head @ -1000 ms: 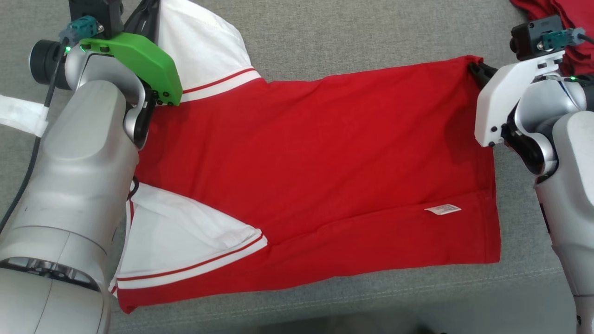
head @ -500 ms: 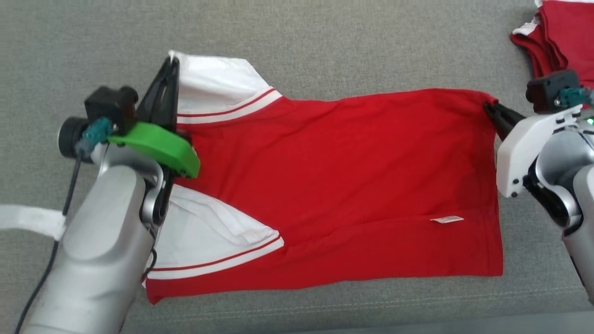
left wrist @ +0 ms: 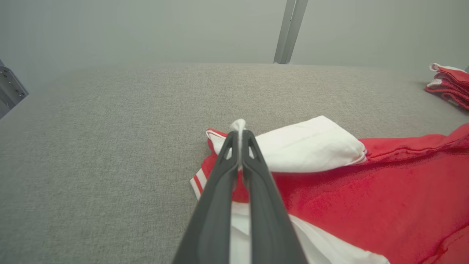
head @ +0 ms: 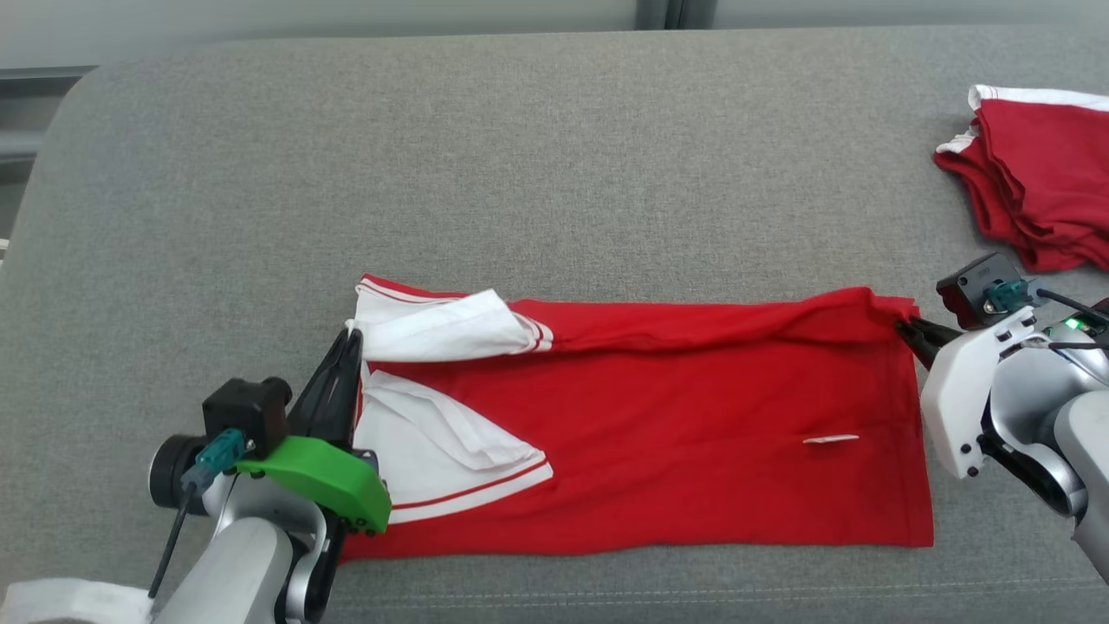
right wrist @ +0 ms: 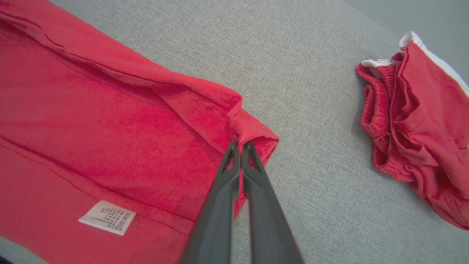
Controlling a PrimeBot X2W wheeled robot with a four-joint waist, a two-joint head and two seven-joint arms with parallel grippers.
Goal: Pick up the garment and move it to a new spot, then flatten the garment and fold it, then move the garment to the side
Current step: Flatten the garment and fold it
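Grey cushion (head: 520, 173), both fingers (left wrist: 218, 198) pinching red garment (head: 693, 433)

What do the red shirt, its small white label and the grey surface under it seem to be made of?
Red shirt: soft matte knit, probably cotton or a blend; it drapes and creases.
White label: thin printed tag, woven or paper-like, unclear which.
Grey surface: matte woven upholstery; coarse weave and a stitched seam show.
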